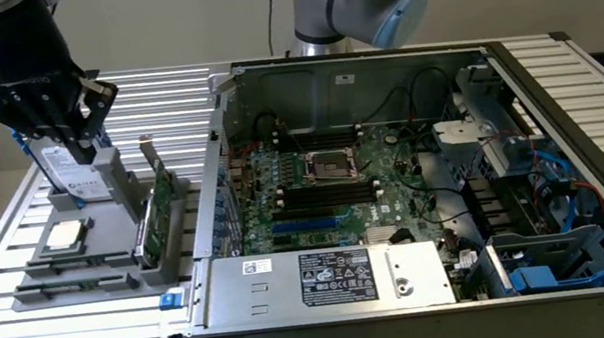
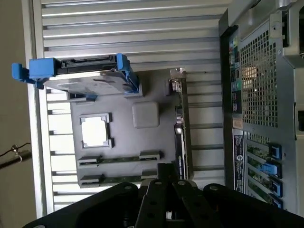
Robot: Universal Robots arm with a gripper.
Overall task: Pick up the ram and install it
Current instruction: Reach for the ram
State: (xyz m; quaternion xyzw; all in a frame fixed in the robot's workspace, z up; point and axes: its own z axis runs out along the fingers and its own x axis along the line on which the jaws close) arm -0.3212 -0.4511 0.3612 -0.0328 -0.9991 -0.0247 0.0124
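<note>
Hovering above the grey plastic parts holder [image 1: 115, 240], the black gripper [image 1: 82, 154] has fingers pressed together; the long, thin green ram [image 2: 118, 159] lies slotted in the holder.

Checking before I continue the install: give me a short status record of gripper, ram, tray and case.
gripper: shut, nothing held, above the tray by the hard drive
ram: lying in its tray holder, not held
tray: on the exterior view's left of the case
case: open, motherboard exposed

Closed tool [image 1: 85, 151], vertical, tips downward.
</note>
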